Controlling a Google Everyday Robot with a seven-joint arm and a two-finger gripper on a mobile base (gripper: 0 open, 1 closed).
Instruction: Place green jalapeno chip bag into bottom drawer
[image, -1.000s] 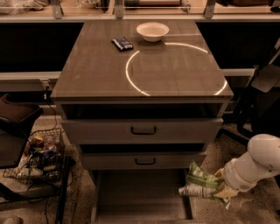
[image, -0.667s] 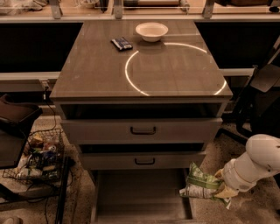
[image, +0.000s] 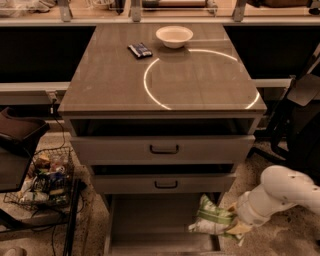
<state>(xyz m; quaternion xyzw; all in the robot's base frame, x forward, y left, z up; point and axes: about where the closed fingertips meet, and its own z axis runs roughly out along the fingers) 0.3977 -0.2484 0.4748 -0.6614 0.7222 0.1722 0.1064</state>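
The green jalapeno chip bag is green and white with stripes. It hangs tilted over the right edge of the bottom drawer, which is pulled out and shows a plain grey floor. My gripper comes in from the lower right on a white arm and is shut on the bag's right end. The fingers show at the bag's right end.
A white bowl and a small dark packet sit on the cabinet top. The two upper drawers with dark handles stand slightly open. A wire basket of items stands at the lower left. Dark chair parts are at the right.
The arm and the bag have shifted slightly left, further over the bottom drawer's right edge. Nothing else has moved.
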